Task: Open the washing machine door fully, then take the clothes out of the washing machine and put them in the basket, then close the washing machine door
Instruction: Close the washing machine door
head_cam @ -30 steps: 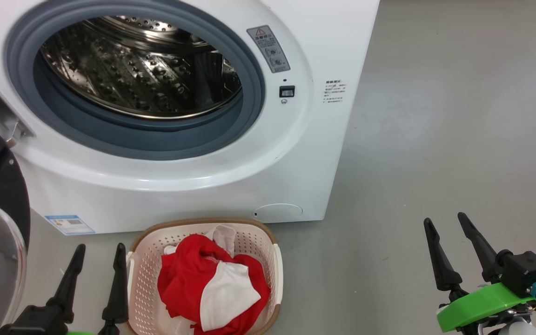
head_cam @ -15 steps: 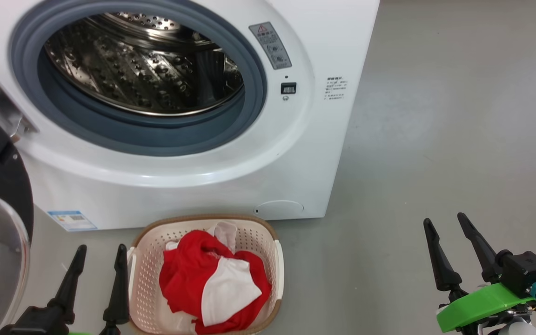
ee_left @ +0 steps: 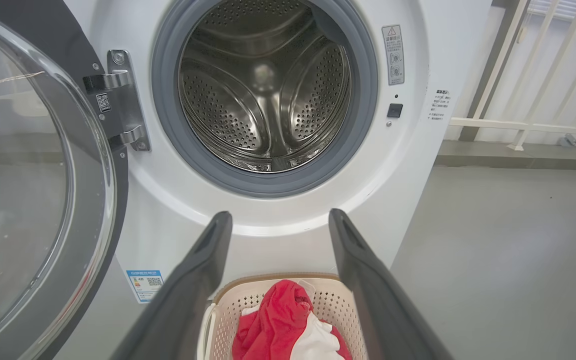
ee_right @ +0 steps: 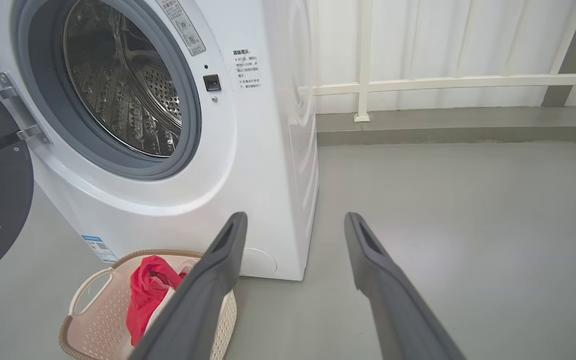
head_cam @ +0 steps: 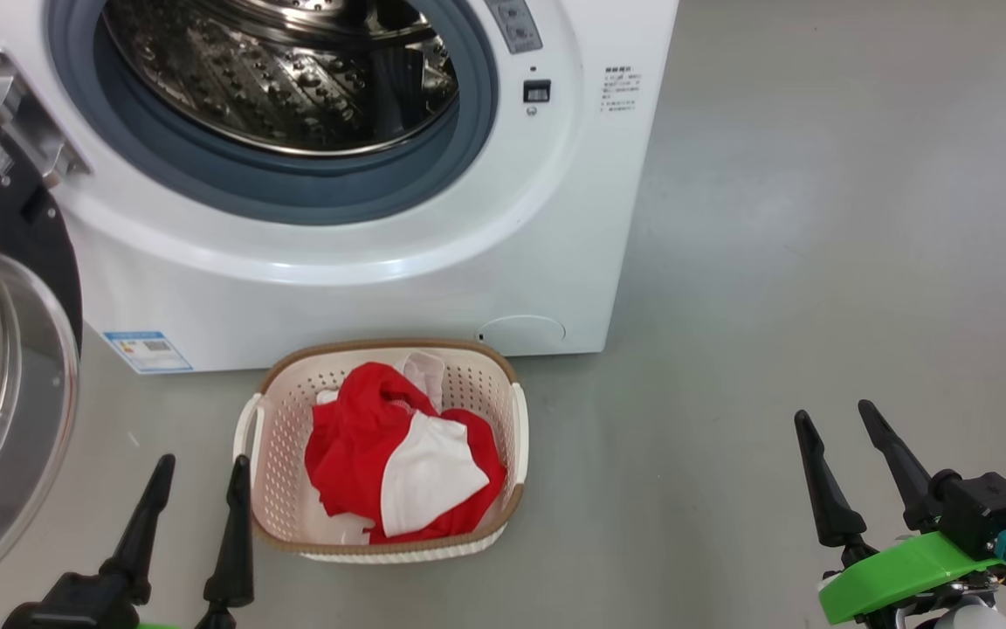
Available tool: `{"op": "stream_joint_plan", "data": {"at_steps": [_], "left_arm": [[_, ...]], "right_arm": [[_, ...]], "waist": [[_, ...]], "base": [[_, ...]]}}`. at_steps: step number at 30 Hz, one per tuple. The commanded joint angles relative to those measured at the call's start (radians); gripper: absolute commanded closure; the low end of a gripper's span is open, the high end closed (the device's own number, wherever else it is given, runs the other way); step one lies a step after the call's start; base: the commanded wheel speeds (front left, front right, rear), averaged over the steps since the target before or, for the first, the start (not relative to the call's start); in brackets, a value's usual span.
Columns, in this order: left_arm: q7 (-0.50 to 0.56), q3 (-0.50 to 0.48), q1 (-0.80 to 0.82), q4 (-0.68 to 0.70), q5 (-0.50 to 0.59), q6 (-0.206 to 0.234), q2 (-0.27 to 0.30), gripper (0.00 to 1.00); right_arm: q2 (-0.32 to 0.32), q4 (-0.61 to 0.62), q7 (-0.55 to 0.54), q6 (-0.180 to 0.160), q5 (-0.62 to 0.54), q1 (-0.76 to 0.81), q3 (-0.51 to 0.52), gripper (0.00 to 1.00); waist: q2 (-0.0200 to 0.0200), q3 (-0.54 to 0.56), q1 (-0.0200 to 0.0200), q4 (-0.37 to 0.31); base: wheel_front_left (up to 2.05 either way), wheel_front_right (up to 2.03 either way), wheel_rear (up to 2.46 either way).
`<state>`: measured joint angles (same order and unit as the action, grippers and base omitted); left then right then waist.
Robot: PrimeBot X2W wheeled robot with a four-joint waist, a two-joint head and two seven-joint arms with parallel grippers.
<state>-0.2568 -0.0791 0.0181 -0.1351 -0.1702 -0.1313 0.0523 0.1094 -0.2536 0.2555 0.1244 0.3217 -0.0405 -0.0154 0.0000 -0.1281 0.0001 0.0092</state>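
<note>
Closing the washing machine door (head_cam: 5, 393) reads as the step in hand. The drum (ee_left: 263, 90) looks empty in the left wrist view. The clothes (head_cam: 403, 463), red and white, lie bunched in the basket (head_cam: 381, 344), on the floor just in front of the washing machine (head_cam: 363, 279).

Door: stands wide open to the robot's left on its hinge (ee_left: 118, 100), glass bowl facing the robot.
Left gripper (head_cam: 203, 463): 2 fingers spread, nothing between them, low beside the basket's left handle and near the door's lower edge.
Right gripper (head_cam: 834, 411): 2 fingers spread, empty, over bare floor (head_cam: 817, 218), well apart from the machine.

Plan (judgement):
- The left arm is the nearer one.
- Reach round the door's free edge and bear on the black rim, not the glass, which is curved and probably slippery.
- Push along the hinge arc, not straight in.
- Keep the arm clear of the basket, which sits close under the door's path.
- Check the grey seal (head_cam: 293, 188) for stray cloth first; none seen.
- Finish with a firm press on the side of the latch socket (head_cam: 537, 91). A door left ajar would not count.
</note>
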Motion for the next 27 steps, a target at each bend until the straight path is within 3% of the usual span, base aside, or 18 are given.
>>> {"op": "stream_joint_plan", "data": {"at_steps": [1,21,27], "left_arm": [[-0.005,-0.030,0.006,0.031,-0.008,0.001,0.019,0.00],[-0.005,-0.036,0.005,0.023,-0.010,0.001,0.014,0.00],[-0.005,-0.042,0.006,0.013,-0.013,0.001,0.010,0.00]], "right_arm": [[0.008,0.023,0.006,0.006,0.011,0.005,-0.021,0.00],[0.005,0.027,0.006,0.006,0.010,0.013,-0.015,0.00],[0.008,0.028,0.006,0.006,0.009,0.017,-0.017,0.00]], "waist": [[0.0000,0.000,-0.0001,0.000],[0.0000,0.009,-0.0001,0.018],[0.0000,0.009,-0.0001,0.068]], "base": [[-0.69,0.69,0.00],[-0.07,0.07,0.00],[0.00,0.00,0.00]]}}
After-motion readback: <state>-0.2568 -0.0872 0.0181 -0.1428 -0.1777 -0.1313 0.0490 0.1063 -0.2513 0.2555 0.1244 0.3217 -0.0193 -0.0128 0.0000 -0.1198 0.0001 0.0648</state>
